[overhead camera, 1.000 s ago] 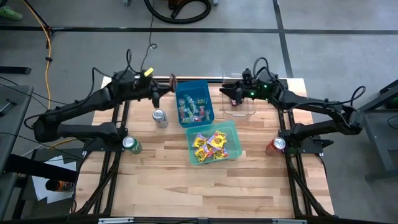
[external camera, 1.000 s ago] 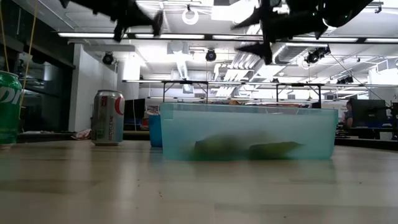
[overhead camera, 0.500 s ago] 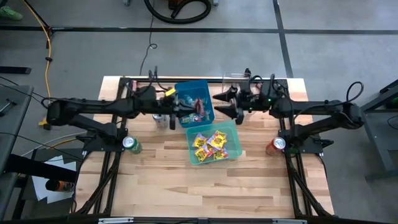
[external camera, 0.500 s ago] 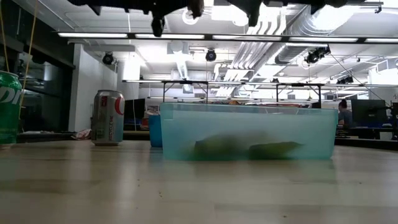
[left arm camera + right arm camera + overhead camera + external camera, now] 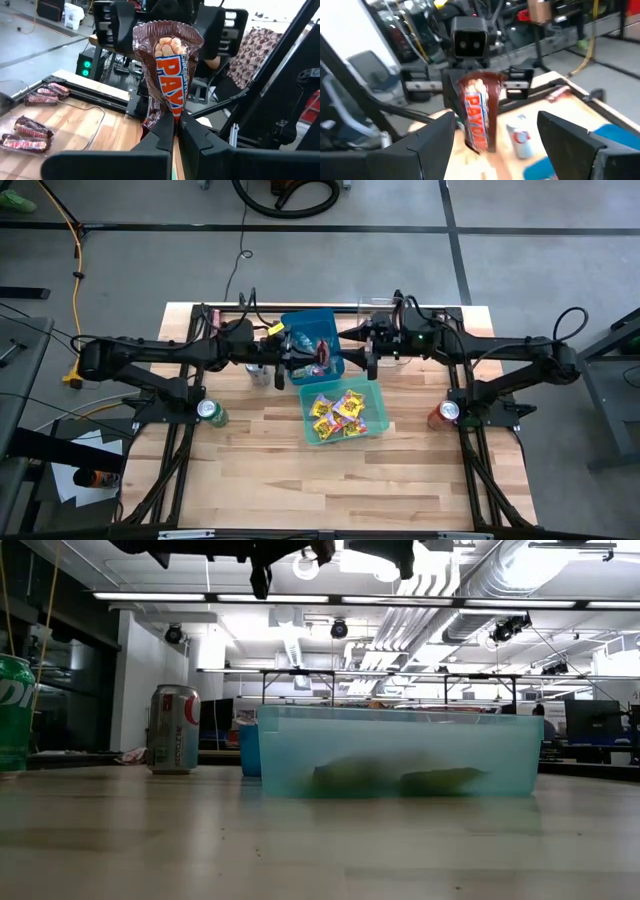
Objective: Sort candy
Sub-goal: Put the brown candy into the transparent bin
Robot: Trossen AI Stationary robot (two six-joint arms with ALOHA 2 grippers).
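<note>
Pinching a candy bar (image 5: 169, 75) by its lower end, the left gripper (image 5: 176, 131) is holding it upright, long axis vertical, above the blue bin (image 5: 312, 322). Its bottom is hidden between the fingers. Right gripper (image 5: 496, 131) is facing it, jaws spread wide, holding nothing.

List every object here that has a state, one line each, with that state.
PayDay bar: held upright in the air, wrapper sealed.
Left gripper: shut on the PayDay bar's lower end.
Right gripper: open, facing the bar, not touching it.
Blue bin: open-topped, mixed candy inside.
Teal bin: open-topped, yellow packets inside.
Silver can: upright.
</note>
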